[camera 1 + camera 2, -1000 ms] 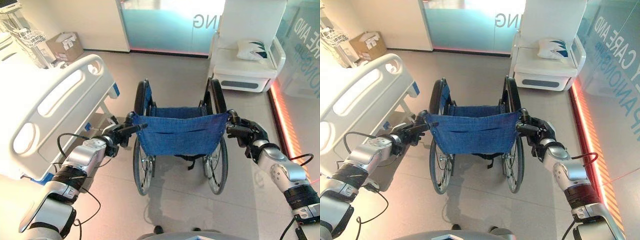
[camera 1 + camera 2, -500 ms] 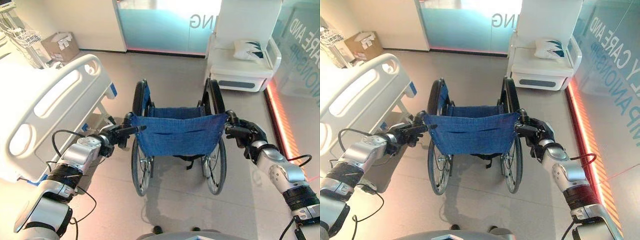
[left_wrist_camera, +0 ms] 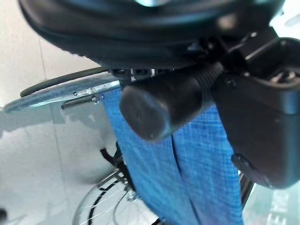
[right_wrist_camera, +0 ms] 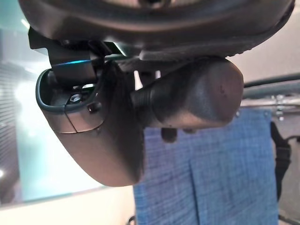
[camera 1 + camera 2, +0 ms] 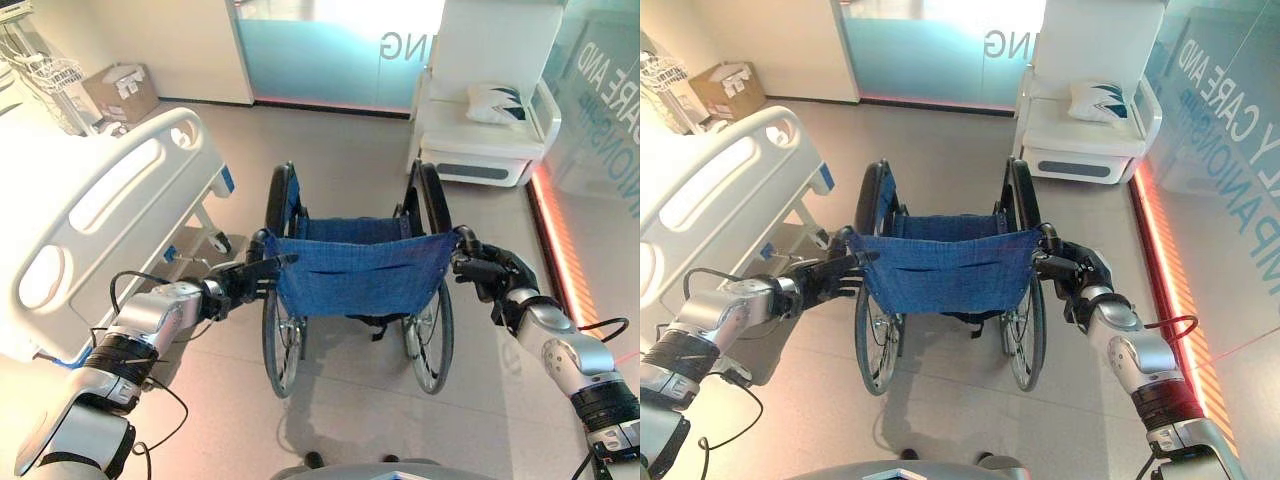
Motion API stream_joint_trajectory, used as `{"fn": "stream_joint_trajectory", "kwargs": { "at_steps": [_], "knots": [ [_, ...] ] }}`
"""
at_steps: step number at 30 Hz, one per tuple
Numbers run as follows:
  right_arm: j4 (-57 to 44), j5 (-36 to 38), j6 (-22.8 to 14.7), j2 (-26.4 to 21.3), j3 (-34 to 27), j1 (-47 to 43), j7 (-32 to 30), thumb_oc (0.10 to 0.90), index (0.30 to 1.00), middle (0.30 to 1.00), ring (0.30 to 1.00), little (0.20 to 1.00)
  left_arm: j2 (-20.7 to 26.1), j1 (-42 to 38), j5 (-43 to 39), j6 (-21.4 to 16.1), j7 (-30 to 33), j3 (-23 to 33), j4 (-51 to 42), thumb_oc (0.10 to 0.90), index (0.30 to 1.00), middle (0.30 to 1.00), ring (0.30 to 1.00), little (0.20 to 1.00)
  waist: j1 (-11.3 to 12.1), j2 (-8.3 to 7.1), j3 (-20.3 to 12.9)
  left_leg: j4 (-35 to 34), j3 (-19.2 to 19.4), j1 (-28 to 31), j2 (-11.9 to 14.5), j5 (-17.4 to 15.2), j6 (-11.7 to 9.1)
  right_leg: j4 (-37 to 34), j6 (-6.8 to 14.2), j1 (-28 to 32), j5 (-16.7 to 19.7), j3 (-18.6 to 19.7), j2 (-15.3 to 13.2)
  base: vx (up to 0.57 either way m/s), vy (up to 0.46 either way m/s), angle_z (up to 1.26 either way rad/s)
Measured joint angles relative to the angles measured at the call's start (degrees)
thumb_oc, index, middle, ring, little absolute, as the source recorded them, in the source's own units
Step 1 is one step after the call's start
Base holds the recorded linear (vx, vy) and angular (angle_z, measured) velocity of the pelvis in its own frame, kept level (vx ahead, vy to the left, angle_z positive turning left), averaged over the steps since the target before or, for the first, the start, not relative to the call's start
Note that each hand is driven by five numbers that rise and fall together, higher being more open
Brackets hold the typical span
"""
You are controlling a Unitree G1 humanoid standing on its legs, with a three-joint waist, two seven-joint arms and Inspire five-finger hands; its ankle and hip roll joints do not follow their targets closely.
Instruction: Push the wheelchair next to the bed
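Left eye view: you are seeing the bed (image 5: 90, 210) lying at frame left, your left hand (image 5: 232, 283) open beside the wheelchair (image 5: 355, 272) grip at centre, your right hand (image 5: 497, 274) clasping the opposite grip.

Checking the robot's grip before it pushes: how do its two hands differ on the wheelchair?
The left robot hand is open beside the wheelchair's left push handle, on the bed's side; the right robot hand holds the right handle, nearer the white chair. The left arm reaches in lower and flatter; the right bends sharply. Only the right hand is curled round its handle.
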Motion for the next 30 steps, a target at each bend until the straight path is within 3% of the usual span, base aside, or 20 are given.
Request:
{"fn": "stream_joint_trajectory", "kwargs": {
  "at_steps": [1,21,30],
  "knots": [
    [0.0,0.1,0.1,-0.1,0.0,0.0,0.0,0.400,0.300,0.300,0.300,0.300,-0.1,0.3,0.0,-0.8,0.5,0.2,0.0,0.400,0.300,0.300,0.300,0.300,0.0,0.00,0.0,0.0,0.0,0.0,0.0,0.0,0.0,0.0,0.0,0.0,0.0,0.0,0.0,0.00,0.000,0.00],
    [0.0,0.2,0.0,0.0,-0.1,0.3,0.0,0.400,0.300,0.300,0.300,0.300,-1.5,1.8,-0.8,-3.0,1.3,1.1,0.1,0.400,0.300,0.300,0.300,0.300,-0.2,-0.13,-0.1,0.0,0.0,0.2,-0.5,0.0,0.0,0.0,0.3,0.1,0.2,0.0,-0.4,0.00,0.000,0.00],
    [0.0,-0.1,-0.9,0.4,-0.2,2.1,0.1,0.400,0.300,0.300,0.300,0.300,-2.2,7.2,-18.2,-6.4,2.2,4.0,0.2,0.400,0.300,0.300,0.300,0.300,-0.1,-1.05,-0.7,0.4,0.1,0.3,-0.6,0.0,0.1,0.0,0.4,0.2,0.2,0.0,-0.6,0.00,0.000,0.00]
  ]
}}
